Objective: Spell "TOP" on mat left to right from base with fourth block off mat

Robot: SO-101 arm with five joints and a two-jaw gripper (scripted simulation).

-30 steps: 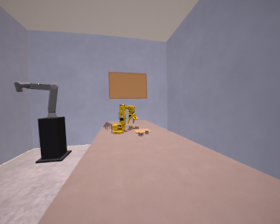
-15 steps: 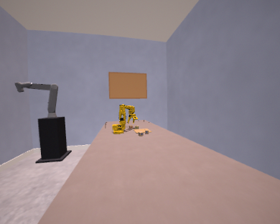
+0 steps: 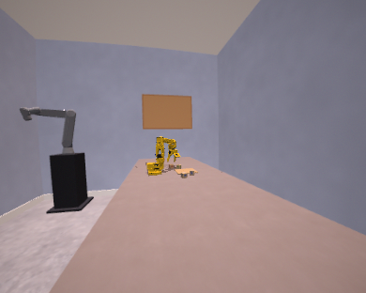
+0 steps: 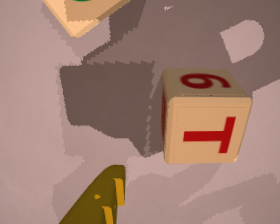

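In the wrist view a cream block [image 4: 205, 117] rests on the pinkish table, with a red T on its top and a red digit on one side. Only one yellow jaw of my gripper [image 4: 114, 185] shows, below and left of the T block, apart from it. The gripper is partly open and holds nothing. In the exterior view the yellow arm [image 3: 162, 157] bends over the far end of the table beside the tan mat [image 3: 187, 171].
Small blocks [image 3: 185, 175] sit at the mat, too small to read. A grey arm on a black pedestal [image 3: 68, 180] stands on the floor left of the table. An orange board [image 3: 167, 112] hangs on the back wall.
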